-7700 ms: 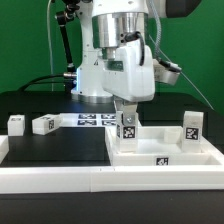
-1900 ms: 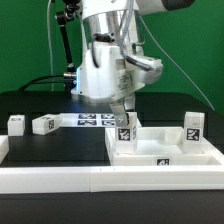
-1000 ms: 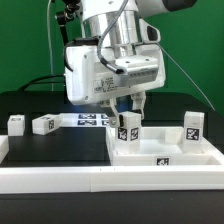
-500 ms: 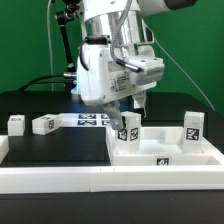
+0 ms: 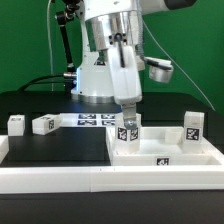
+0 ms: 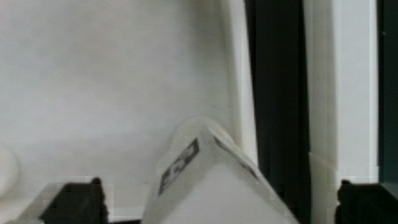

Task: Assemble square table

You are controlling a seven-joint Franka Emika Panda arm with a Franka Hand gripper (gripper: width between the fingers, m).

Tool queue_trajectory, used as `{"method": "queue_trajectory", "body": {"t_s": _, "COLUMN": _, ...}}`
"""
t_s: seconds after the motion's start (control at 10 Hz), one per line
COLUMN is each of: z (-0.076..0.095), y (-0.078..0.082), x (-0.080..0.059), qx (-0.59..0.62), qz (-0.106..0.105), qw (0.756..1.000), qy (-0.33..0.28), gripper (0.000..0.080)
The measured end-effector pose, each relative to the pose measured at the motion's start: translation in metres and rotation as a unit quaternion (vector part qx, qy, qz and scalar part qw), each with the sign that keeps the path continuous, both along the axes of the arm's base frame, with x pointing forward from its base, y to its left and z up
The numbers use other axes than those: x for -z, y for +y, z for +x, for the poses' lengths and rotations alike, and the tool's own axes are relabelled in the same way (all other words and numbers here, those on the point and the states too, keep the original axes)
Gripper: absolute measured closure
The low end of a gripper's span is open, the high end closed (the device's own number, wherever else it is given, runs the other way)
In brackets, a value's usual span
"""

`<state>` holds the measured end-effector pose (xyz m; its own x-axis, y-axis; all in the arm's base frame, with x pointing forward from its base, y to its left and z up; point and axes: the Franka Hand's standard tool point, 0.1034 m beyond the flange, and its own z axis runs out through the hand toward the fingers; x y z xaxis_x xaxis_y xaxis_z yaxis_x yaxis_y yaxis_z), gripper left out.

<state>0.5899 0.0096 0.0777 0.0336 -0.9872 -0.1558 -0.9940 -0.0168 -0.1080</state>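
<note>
Alignment between the gripper (image 5: 128, 110) and the corner leg (image 5: 127, 133) is what the coming move turns on. The gripper hangs straight over that leg, fingers pointing down and just below its top. The leg stands upright with its long axis vertical, so any further grasp would be a plain drop along that axis with no sideways shift. It sits at the front corner of the slab (image 5: 170, 148), on the exterior view's left. The slab lies flat on the exterior view's right half of the table (image 5: 60, 150). The wrist view looks down on the corner leg (image 6: 199, 170) between the dark fingertips (image 6: 80, 200), which stand wide apart on either side and touch nothing, so the jaws are open and empty. Whether this leg is fully seated cannot be told from either view. A second leg (image 5: 192, 126) stands upright at the slab's front corner on the exterior view's right. Two loose legs (image 5: 15, 123) (image 5: 43, 124) rest on the table well apart from the gripper, toward the exterior view's left. If the corner leg is done, the next reach probably goes that way, and the nearer loose leg seems to lie on its side.
</note>
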Motion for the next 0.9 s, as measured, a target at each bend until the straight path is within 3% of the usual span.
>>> {"method": "queue_trajectory", "body": {"t_s": 0.3, "z": 0.0029, "y": 0.0029, "x": -0.0016, "qx": -0.149, "qz": -0.016, "qw": 0.989, "qy": -0.011, "gripper": 0.0151}}
{"method": "queue_trajectory", "body": {"t_s": 0.9, "z": 0.0049, "y": 0.0007, "x": -0.0014, "qx": -0.416, "qz": -0.047, "qw": 0.907, "qy": -0.034, "gripper": 0.0151}}
